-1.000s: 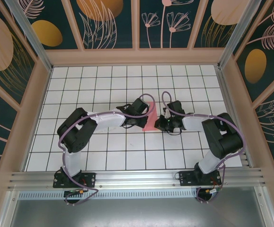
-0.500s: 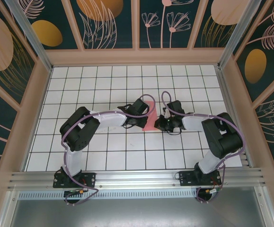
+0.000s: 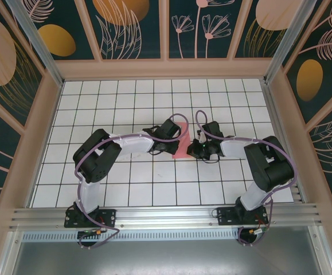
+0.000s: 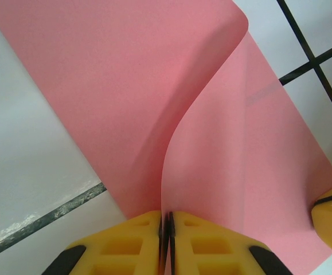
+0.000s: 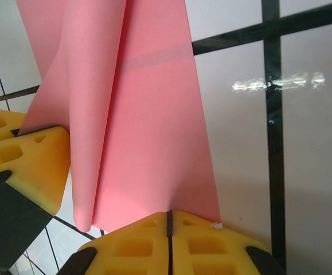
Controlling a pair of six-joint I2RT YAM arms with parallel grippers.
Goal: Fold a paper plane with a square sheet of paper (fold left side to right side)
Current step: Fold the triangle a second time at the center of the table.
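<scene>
Near the middle of the white grid-lined desk (image 3: 125, 103), holding a thin salmon-pink square sheet of paper (image 4: 125, 86) lifted at least partly off the tiles, partly doubled over, bowed in a soft curve, not yet creased. Clenched on one edge of it, just left of desk-middle, with the left arm's yellow fingers (image 4: 145, 232), pads shut tight on the paper. Clamped likewise on the opposite edge, just right of desk-middle, with the right arm's yellow fingers (image 5: 148, 232). Looks like mid-fold: bringing the left side across toward the right side, with no flat crease to see.

Plenty to go wrong from here. Could tear the thin sheet, or yank it out of one pinch, by drawing apart with both grips tight. Could land the left edge off the right edge by carrying it over at a slant, setting a crooked crease and spoiling later folds. Could trap a wrinkle by pressing down on a loose bow. Would probably lose the flap, springing back open, by letting go before flattening. Also risks knocking yellow fingers together by crowding in over desk-middle.
</scene>
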